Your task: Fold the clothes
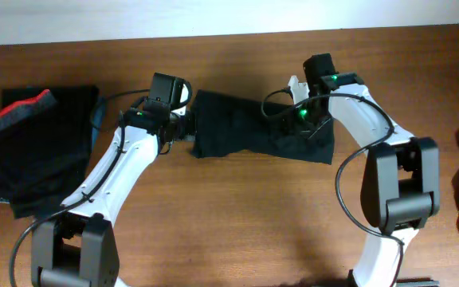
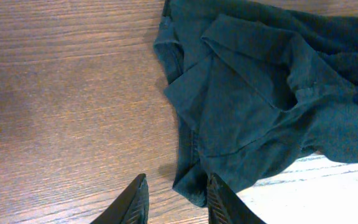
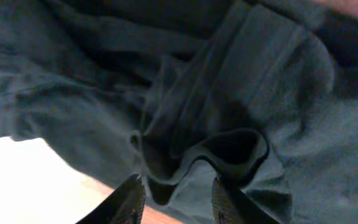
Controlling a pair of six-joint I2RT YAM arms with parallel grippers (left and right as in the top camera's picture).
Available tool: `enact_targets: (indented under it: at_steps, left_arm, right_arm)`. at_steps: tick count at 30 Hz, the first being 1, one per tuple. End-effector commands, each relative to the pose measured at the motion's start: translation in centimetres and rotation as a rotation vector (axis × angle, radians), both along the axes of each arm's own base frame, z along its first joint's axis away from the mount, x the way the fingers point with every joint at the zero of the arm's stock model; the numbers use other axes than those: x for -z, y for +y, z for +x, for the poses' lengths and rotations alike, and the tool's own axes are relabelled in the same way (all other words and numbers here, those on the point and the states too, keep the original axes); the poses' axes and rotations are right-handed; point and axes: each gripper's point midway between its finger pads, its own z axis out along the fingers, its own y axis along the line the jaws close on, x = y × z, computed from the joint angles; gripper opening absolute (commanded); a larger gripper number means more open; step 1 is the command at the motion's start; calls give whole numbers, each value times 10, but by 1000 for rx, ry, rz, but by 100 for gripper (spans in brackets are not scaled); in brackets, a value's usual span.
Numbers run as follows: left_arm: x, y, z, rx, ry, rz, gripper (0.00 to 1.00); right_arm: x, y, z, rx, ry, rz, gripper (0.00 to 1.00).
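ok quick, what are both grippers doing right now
left gripper: open, jaws apart at a corner of the dark crumpled cloth garment
right gripper: open, jaws either side of a fold in it

Folded pile (image 1: 34, 147) blocks left; table (image 1: 237, 215) front open.

Table (image 1: 237, 215): brown wood, grain running left to right; fills nearly all of the overhead view.
Surface finish: somewhat shiny, no marks or stains discernible.
Pale strip (image 1: 134, 20): off-white band just beyond the table's far edge; wall or floor, cannot tell.
Bright patch (image 2: 316, 193): white glare on the table's wood, grain lines faintly visible through it.
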Motion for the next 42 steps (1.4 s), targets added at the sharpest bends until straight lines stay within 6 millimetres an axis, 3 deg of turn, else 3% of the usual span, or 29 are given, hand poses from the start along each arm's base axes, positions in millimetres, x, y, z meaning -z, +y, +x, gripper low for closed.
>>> enact_targets:
  at_steps: [1,11,14,21,26,30,33,38,42]
  left_arm:
    - [-7,3,4,-1,-22,7,31]
    - [-7,3,4,-1,-22,7,31]
    - [-7,3,4,-1,-22,7,31]
    - [-7,3,4,-1,-22,7,31]
    - [-7,3,4,-1,-22,7,31]
    - [-7,2,4,-1,-21,7,31]
    - [-7,3,4,-1,-21,8,31]
    - [-7,3,4,-1,-21,8,31]
    - [-7,3,4,-1,-22,7,31]
  right_arm:
    - [19,-5,-4,38,48,-43,40]
    - [20,-5,-4,37,51,-44,35]
    - [20,-5,-5,37,53,-44,28]
    - [20,1,-6,23,52,-44,35]
    - [20,5,-7,11,51,-48,34]
    - [25,0,-10,17,58,-86,24]
    - [32,-4,-17,21,80,-105,4]
    - [37,-5,-29,18,121,-109,4]
    - [26,8,-40,-53,136,-61,4]
